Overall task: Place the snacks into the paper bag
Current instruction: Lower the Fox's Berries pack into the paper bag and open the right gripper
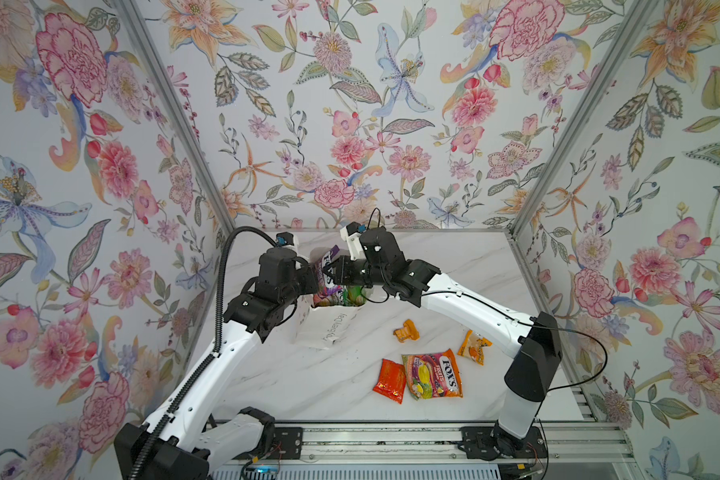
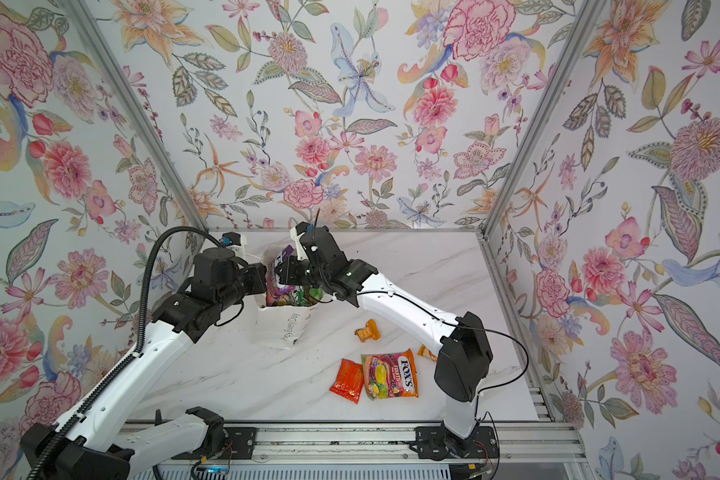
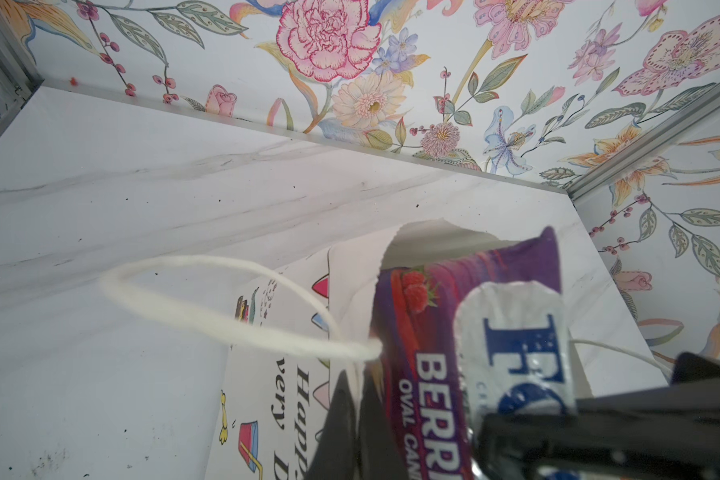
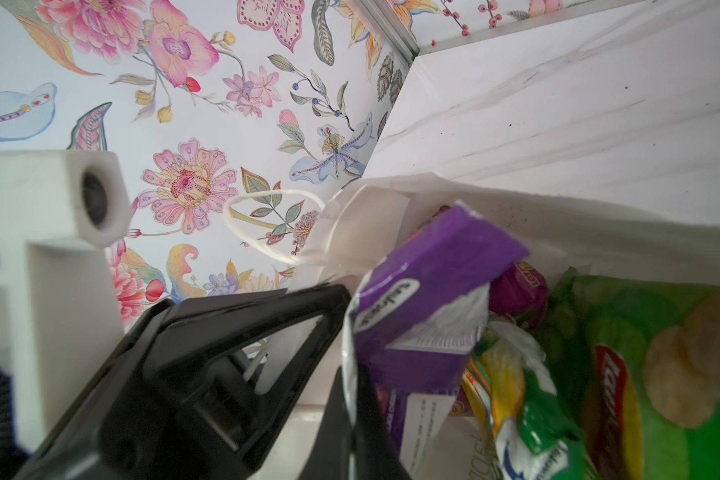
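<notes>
The white paper bag (image 1: pixel 329 328) (image 2: pixel 285 328) stands at the middle left of the marble table. A purple FOX'S candy bag (image 1: pixel 327 270) (image 3: pixel 429 332) (image 4: pixel 425 291) sticks out of its mouth, beside the green chips bag (image 4: pixel 661 374) and a green candy bag (image 4: pixel 537 415). My left gripper (image 1: pixel 310 280) (image 3: pixel 356 415) is shut on the paper bag's rim at its string handle (image 3: pixel 225 299). My right gripper (image 1: pixel 337 272) (image 4: pixel 354 415) is shut on the purple bag's silvery edge. An orange FOX'S bag (image 1: pixel 432 376) and three small orange-red sachets (image 1: pixel 389 380) (image 1: pixel 406 330) (image 1: pixel 474 347) lie on the table.
Floral walls enclose the table on three sides, and the paper bag stands near the left one. The arms' base rail (image 1: pixel 391 440) runs along the front edge. The right arm's elbow (image 2: pixel 462 361) hides part of one sachet in a top view.
</notes>
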